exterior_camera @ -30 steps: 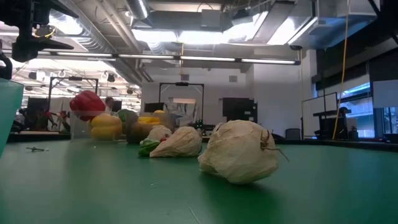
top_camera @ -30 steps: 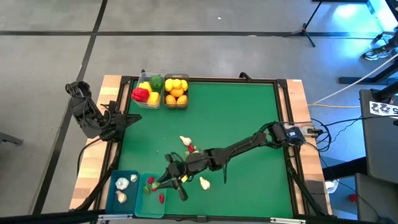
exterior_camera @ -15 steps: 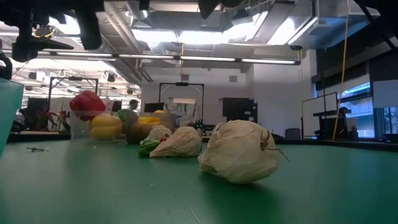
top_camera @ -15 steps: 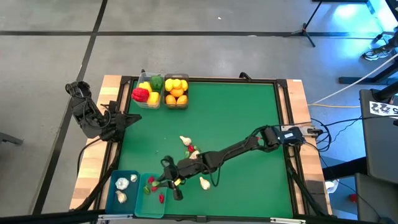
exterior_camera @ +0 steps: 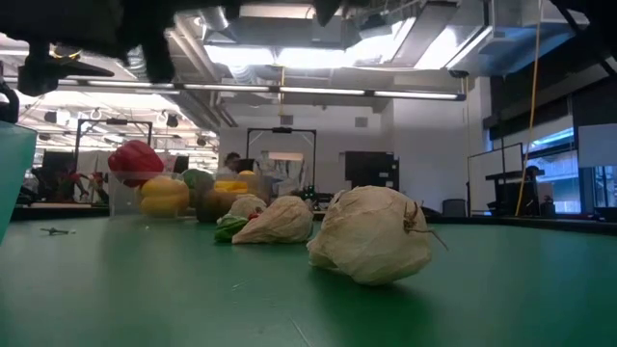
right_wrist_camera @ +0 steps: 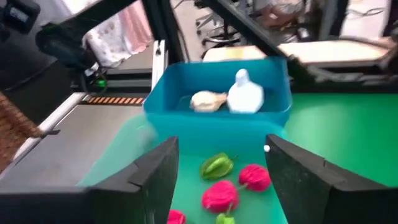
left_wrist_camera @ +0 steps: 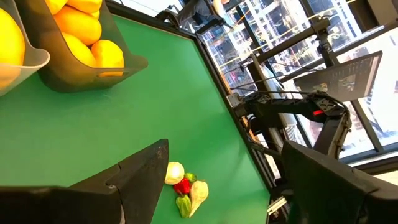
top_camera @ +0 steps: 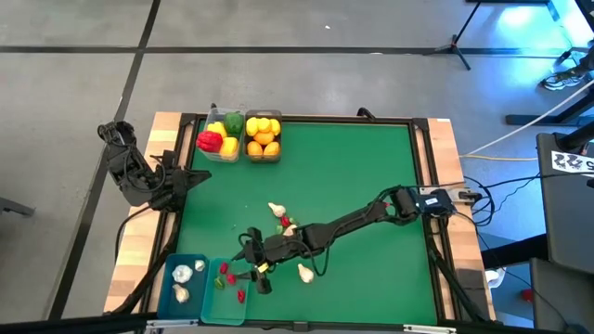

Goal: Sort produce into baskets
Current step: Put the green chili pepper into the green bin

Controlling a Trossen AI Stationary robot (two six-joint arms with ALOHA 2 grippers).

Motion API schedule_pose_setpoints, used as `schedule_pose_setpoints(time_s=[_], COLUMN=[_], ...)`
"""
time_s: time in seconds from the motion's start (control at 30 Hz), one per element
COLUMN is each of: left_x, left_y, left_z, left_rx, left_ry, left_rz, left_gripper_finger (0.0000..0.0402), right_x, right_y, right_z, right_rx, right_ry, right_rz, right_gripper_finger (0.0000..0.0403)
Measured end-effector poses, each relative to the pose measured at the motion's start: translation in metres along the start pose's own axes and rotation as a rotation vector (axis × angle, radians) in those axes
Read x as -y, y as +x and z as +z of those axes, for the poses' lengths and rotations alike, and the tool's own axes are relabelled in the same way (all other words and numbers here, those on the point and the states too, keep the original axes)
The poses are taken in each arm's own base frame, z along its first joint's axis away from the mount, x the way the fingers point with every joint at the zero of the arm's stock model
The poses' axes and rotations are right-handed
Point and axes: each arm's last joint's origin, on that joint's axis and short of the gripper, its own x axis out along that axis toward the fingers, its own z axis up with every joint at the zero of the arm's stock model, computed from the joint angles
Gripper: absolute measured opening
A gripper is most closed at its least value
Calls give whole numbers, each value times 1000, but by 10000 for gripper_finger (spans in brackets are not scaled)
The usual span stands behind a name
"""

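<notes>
High view: the right gripper (top_camera: 249, 264) hangs with fingers spread over the chili bin (top_camera: 225, 288) at the mat's (top_camera: 353, 176) seven o'clock; chilies (right_wrist_camera: 236, 180) lie below it. The left gripper (top_camera: 200, 174), spread and empty, waits at nine o'clock.

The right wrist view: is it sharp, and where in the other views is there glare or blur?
Right wrist view: softly blurred, the teal bin and the chilies smeared. Low view: bright ceiling lights glare; the near garlic bulb is sharp, the peppers behind softer. High view: even light, with blue glare at the upper right corner.
</notes>
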Motion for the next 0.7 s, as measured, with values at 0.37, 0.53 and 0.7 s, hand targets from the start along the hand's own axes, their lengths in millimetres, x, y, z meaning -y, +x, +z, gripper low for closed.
schedule_pose_setpoints(time_s=[0.37, 0.53, 0.7], left_x=[0, 0, 0], left_y=[0, 0, 0], left_z=[0, 0, 0], left_rx=[0, 0, 0], left_ry=[-15, -15, -15], left_rz=[0, 0, 0], left_gripper_finger=[306, 306, 306], right_x=[16, 41, 60], right_y=[-62, -86, -112], right_z=[52, 50, 36], right_rx=[-263, -474, -523], right_ry=[-201, -157, -79], right_rz=[-217, -282, -318], right_gripper_finger=[216, 215, 215])
